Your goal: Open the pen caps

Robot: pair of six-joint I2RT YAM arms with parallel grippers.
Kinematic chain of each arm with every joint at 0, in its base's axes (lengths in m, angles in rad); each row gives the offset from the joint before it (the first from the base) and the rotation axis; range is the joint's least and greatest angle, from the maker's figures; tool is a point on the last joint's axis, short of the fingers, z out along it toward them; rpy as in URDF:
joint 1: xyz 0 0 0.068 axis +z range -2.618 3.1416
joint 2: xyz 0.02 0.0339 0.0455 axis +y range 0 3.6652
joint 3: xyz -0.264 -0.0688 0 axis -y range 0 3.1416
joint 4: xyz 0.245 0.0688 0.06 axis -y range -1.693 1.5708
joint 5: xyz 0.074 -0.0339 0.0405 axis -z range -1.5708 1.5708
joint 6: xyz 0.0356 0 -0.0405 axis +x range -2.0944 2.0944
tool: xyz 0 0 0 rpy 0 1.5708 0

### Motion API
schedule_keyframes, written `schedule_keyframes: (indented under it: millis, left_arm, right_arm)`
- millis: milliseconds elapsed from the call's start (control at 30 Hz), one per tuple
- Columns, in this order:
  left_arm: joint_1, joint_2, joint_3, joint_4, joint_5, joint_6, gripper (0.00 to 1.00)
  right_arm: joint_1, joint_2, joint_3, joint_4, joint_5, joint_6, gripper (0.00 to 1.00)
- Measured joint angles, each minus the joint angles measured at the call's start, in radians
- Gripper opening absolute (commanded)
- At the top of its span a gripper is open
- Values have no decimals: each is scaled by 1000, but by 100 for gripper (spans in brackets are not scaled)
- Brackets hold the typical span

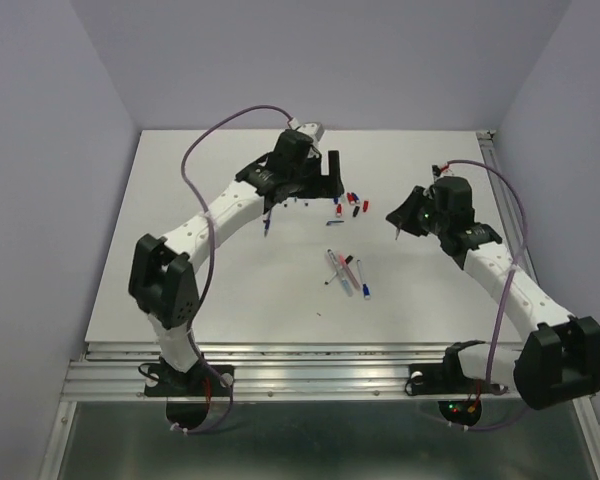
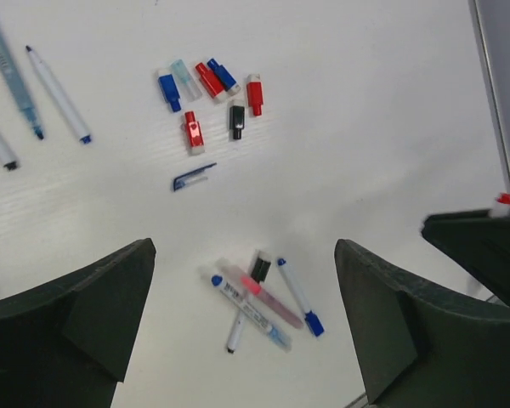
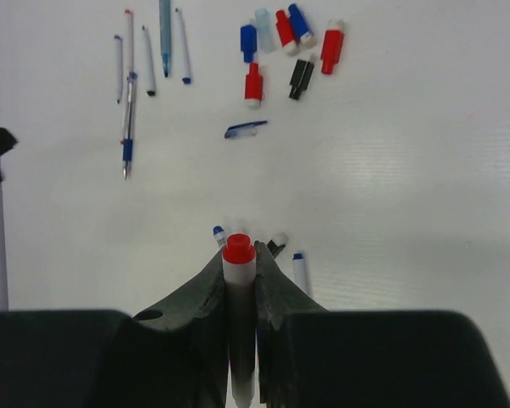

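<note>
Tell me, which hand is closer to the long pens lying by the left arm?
Left. The left hand hangs open just beside those pens. The right hand is farther off, beyond the caps, pinching a red-capped pen.

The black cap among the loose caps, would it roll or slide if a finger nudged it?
The black cap looks round and stubby, so it would probably roll if nudged sideways. It seems hard plastic, likely light and stiff, so it may skid on the smooth table.
</note>
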Motion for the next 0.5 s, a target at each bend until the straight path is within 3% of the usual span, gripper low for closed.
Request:
schedule_keyframes:
  millis: [133,233,500]
  left_arm:
    - [22,-281,-259,60,-46,-49,99]
    - [46,-403,-425,84,-99,-91,99]
    - [81,-565,-691,28,-189,-173,99]
  right_arm:
    - [142,177,103,3,-15,-22,17]
    - [235,328,214,37,-22,-33,19]
    - [338,747,558,39,-12,-76,19]
